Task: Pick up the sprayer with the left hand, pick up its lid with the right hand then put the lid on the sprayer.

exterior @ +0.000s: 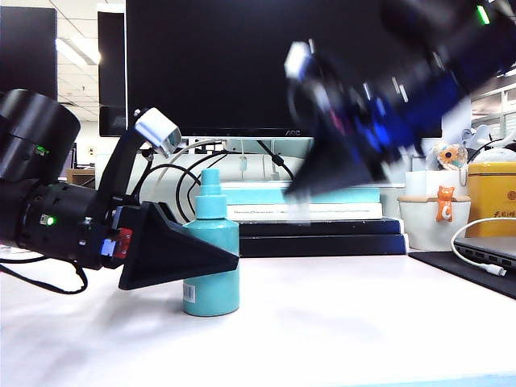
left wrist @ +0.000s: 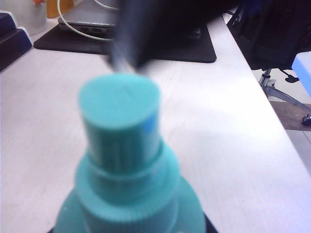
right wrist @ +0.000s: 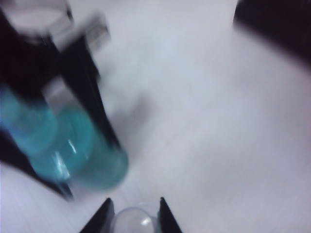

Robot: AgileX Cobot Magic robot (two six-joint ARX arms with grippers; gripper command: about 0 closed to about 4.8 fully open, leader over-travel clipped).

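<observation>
The sprayer stands upright on the white counter, its bare nozzle on top. The left hand is clenched on the sprayer's body from the side, about mid-height, its black wedge hiding part of the bottle. The right hand hangs above the sprayer and off to its right, blurred; between its 2 fingers sits the lid, a small clear cap, so this hand is grasping the lid. The sprayer looks like a light, stiff plastic bottle with a smooth, rather slippery wall; a side grip around the wide body, as now, seems the safest hold, since the narrower nozzle must stay free for capping and would likely give less purchase. The lid is probably very light and thin-walled, hard to see, and may pop out or tilt if squeezed hard; holding it by its side wall with the open end facing down toward the sprayer should suit it. Seating it will likely need the cap well centred over the nozzle.
</observation>
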